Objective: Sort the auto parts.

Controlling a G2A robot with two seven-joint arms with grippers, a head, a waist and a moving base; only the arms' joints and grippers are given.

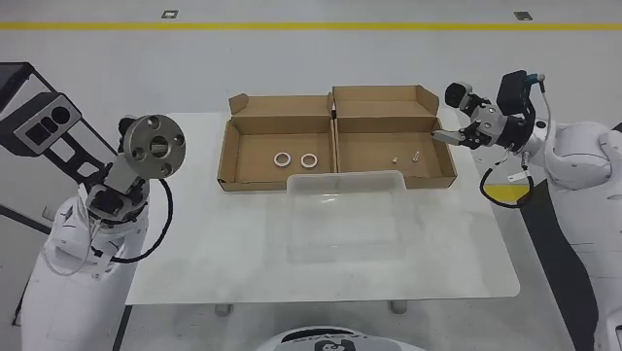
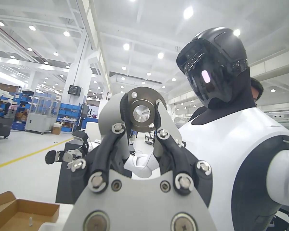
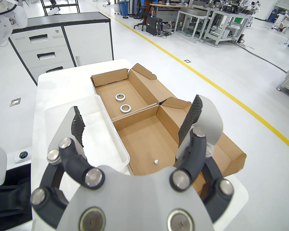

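Grips a round metal flange [image 1: 154,145] in the left gripper [image 1: 146,159], clenched on it and raised off the left side of the white table [image 1: 194,254], well apart from both boxes. In the left wrist view, left gripper [image 2: 141,114] with black pads [image 2: 124,111] pressed on either side of the raised hub of the flange [image 2: 144,92], bolt holes around the flat rim and the bore open through the middle. Holds the right gripper [image 1: 449,115] spread wide with nothing between the fingers, at the right end of the right cardboard box [image 1: 369,152], near the table's far right corner. From the right wrist, right gripper [image 3: 136,110] above that end, ribbed pads [image 3: 77,123] well apart, looking along the right cardboard box [image 3: 139,140] toward the left cardboard box [image 3: 103,90]. Two open boxes side by side at the far half of the table, touching along a shared wall, flaps folded back. In the left cardboard box [image 1: 255,157], two metal rings [image 1: 282,158] just beside each other on the floor; same rings [image 3: 120,97] flat on the cardboard. In the right cardboard box, two small parts [image 1: 396,159] near the front wall, too small to tell apart; one small part [image 3: 155,161] visible as a round silver head. Just in front of the boxes, a clear plastic bin [image 1: 345,180], rim touching or nearly touching their front walls.
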